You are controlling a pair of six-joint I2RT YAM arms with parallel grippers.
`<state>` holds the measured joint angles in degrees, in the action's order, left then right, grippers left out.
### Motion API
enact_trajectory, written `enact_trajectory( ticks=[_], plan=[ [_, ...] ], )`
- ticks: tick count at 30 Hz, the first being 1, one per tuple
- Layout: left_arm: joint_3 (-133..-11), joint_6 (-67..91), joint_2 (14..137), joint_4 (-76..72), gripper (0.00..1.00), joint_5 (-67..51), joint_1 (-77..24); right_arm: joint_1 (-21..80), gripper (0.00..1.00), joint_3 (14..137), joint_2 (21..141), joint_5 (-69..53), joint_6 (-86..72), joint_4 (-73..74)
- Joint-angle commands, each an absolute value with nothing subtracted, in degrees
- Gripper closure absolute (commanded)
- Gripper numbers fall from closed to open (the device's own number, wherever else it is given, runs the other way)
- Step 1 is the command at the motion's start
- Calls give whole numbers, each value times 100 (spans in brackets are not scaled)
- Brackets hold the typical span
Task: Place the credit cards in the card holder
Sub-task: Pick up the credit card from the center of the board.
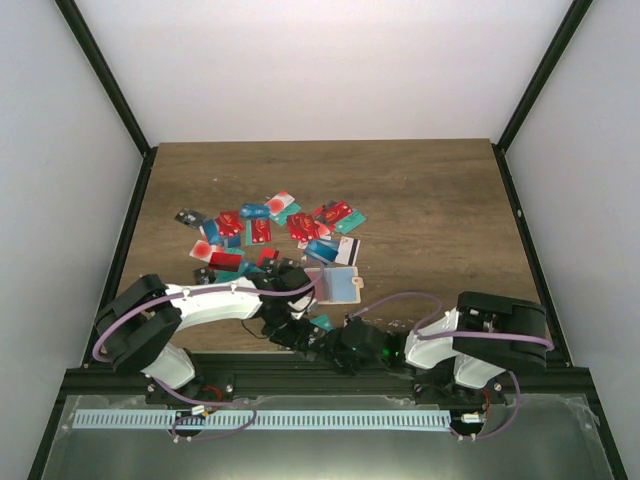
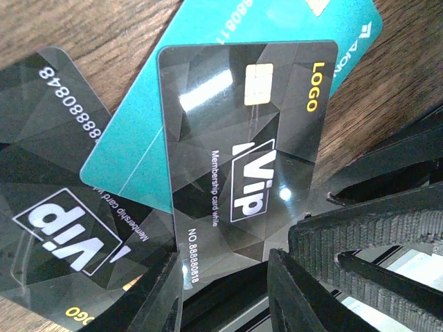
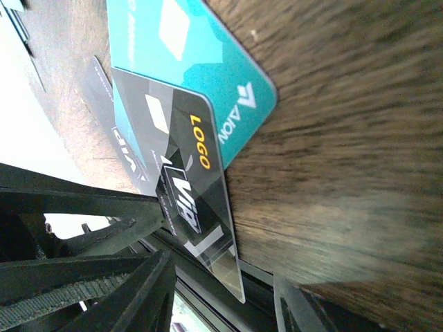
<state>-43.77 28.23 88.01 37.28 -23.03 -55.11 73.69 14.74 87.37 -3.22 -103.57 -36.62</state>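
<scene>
**Both my grippers at one black card**

My left gripper [image 2: 221, 294] and right gripper [image 3: 221, 304] meet near the front edge of the table [image 1: 440, 220]. Between them is a black card [image 2: 242, 159] lying across a teal card [image 2: 131, 145]. Its near end sits between my left fingers, and I cannot tell whether they pinch it. My right jaws gape with its corner between them. The card holder [image 1: 335, 285] lies just beyond, beside the scattered credit cards [image 1: 270, 230].

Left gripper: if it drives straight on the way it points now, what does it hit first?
Likely the black VIP card, right ahead of the left gripper and overlapping the teal card. Depth is unclear.
</scene>
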Motion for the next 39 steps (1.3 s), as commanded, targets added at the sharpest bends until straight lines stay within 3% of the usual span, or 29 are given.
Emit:
enact_trajectory(
  ticks=[1, 18, 23, 33, 39],
  plan=[
    [-4245, 2842, 8837, 3379, 64, -2717, -5559, 7372, 62, 1458, 9049, -274, -10512, -4069],
    [-4104, 2914, 8762, 3178, 64, -2922, -5555, 7339, 99, 1400, 9219, -409, -10560, -4452],
    [-4264, 2995, 8514, 3461, 64, -2654, -5556, 7336, 99, 1454, 8888, -587, -10479, -3967],
    [-4970, 3201, 7573, 4639, 63, -1981, -5397, 7330, 99, 2358, 7900, -1025, -9247, -1642],
    [-5627, 3312, 7101, 5500, 63, -1495, -5076, 7210, 99, 3450, 7457, -1018, -7974, -203]
  ],
)
